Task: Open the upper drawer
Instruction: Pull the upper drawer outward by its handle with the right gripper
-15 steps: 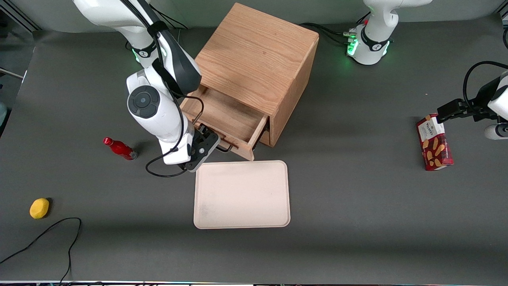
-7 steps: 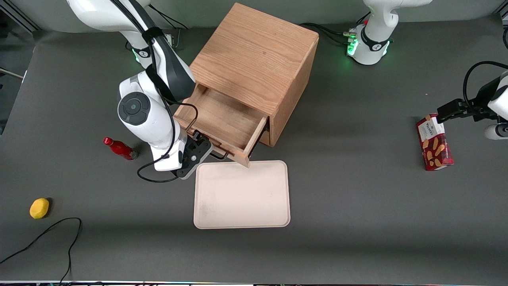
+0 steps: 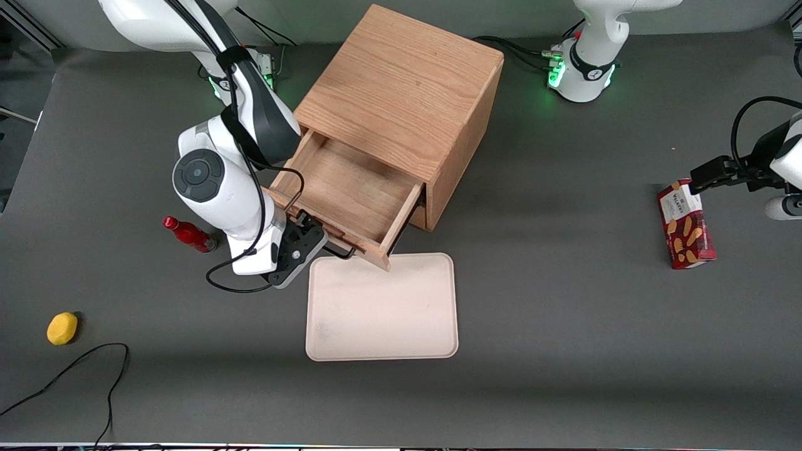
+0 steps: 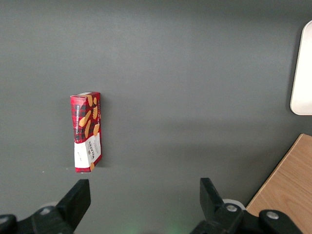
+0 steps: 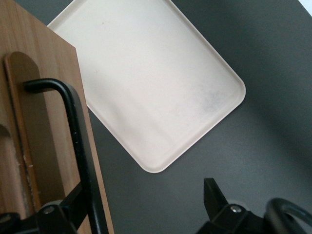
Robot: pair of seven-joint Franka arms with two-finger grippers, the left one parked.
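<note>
Two fingers of the right arm's black gripper (image 5: 141, 209) stand wide apart, clamping nothing. One hooks inside the black wire bar handle (image 5: 78, 131), apparently to drag the shallow light-wood upper drawer (image 3: 351, 188), already well out of the oak cube cabinet (image 3: 401, 81), above the cream tray (image 3: 382, 307).

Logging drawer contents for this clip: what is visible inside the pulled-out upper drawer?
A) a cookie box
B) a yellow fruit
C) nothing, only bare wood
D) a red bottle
C: the upper drawer shows only its bare wooden floor, while the gripper is at its black handle.
</note>
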